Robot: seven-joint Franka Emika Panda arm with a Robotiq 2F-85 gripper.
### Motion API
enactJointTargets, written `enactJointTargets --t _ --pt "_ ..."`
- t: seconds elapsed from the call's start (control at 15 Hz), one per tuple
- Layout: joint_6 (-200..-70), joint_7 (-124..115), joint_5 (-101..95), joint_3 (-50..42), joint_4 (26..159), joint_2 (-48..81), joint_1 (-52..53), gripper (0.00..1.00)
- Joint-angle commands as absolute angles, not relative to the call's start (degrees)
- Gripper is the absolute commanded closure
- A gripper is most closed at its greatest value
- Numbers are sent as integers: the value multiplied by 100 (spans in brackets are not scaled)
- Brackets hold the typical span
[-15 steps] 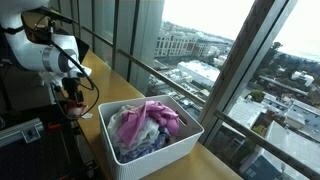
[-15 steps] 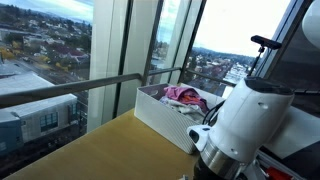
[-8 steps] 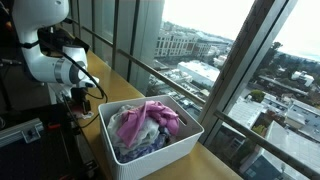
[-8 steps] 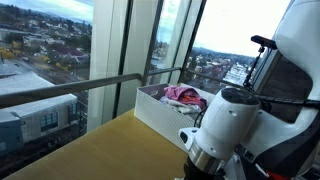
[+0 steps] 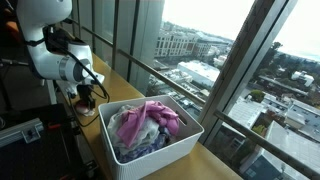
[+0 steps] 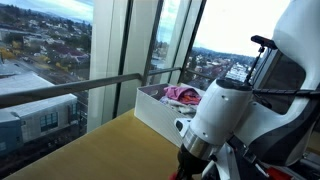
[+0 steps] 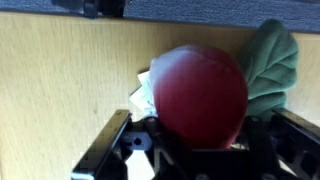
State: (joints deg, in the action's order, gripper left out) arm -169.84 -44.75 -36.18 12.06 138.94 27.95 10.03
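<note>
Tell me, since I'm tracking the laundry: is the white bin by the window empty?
No, the white bin is heaped with pink, white and purple cloth.

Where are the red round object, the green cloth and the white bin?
red round object (image 7: pixel 200 95), wrist view, its middle
green cloth (image 7: pixel 275 55), wrist view, its upper part
white bin (image 5: pixel 165 150), an exterior view, near side wall
</note>
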Motion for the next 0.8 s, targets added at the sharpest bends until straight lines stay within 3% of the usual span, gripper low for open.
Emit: enactJointTargets --t 0.0,0.33,0.73 --pt "-16846 -3165 -2147 1503 14164 2094 707 98" --pt "-16474 -1436 -457 1354 13839 1124 527 97" --pt "-15690 -341 -133 596 12874 570 133 100"
